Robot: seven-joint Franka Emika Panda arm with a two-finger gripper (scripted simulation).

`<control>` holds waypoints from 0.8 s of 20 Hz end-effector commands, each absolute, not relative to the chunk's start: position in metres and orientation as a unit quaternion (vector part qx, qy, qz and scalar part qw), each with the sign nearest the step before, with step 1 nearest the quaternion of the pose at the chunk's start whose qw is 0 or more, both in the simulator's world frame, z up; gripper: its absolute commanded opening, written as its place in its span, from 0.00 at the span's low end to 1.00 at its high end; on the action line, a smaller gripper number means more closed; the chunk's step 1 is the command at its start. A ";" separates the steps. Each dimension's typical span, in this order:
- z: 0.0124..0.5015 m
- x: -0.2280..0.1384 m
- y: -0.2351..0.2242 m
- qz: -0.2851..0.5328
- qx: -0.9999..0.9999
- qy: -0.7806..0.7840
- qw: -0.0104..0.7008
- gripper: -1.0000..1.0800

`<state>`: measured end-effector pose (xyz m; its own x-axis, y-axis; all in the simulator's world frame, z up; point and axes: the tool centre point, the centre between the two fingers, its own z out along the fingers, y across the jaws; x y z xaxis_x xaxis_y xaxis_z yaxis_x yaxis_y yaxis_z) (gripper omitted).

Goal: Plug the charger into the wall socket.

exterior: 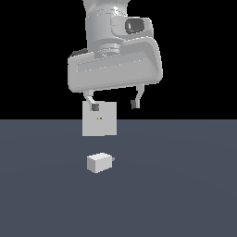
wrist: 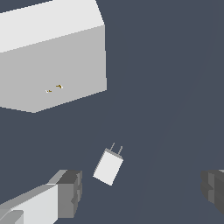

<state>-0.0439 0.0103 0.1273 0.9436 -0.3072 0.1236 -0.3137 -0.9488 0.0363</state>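
**Approach phase: pincer above an ungrasped charger**

On the bench (exterior: 185,194), the charger (exterior: 99,162) lies free, its prongs directed toward the exterior view's right. The wall socket (exterior: 99,119) stands upright behind it, apart from it, with two small orange-brown holes near its centre. Above both hangs the pincer (exterior: 115,105), spread wide and empty; in the wrist view its fingers (wrist: 70,192) flank the charger (wrist: 108,167) with clear space on either side and touch nothing. Judged from this arrangement, the grasp has not yet been made. The next move calls for a descent centred on the charger's body, closure across its flat sides, then alignment of the prongs with the socket's (wrist: 52,61) holes.
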 end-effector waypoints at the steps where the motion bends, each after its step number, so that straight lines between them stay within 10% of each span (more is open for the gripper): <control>1: 0.122 -0.047 0.013 0.069 0.982 -0.176 0.031 0.96; 16: 0.096 -0.057 0.025 0.120 0.954 -0.270 0.048 0.96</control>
